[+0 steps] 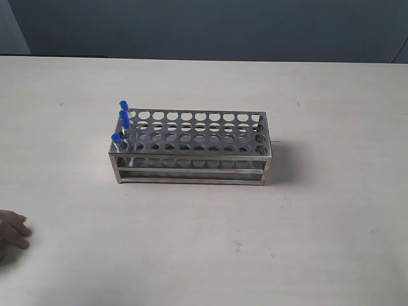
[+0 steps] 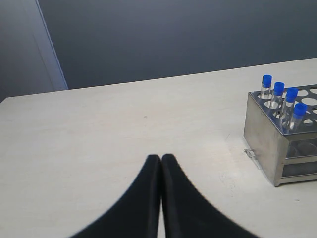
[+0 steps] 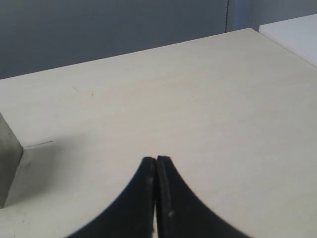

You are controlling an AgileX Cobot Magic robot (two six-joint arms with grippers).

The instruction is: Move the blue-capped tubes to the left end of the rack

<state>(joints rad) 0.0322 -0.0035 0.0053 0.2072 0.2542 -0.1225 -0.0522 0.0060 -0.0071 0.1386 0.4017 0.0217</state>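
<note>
The silvery metal rack point(image 1: 191, 148) stands in the middle of the table in the exterior view. Several blue-capped tubes point(image 1: 122, 121) stand upright in the holes at its left end. The left wrist view shows the same tubes point(image 2: 282, 101) in the end row of the rack point(image 2: 262, 134). My left gripper point(image 2: 161, 157) is shut with nothing in it, over bare table well short of that end. My right gripper point(image 3: 156, 159) is also shut and holds nothing. A corner of the rack point(image 3: 9, 163) shows at the edge of the right wrist view. Neither gripper appears in the exterior view.
A person's hand point(image 1: 13, 231) rests on the table at the front left edge of the exterior view. The other holes of the rack hold no tubes. A dark wall point(image 1: 210, 25) runs behind the table's far edge.
</note>
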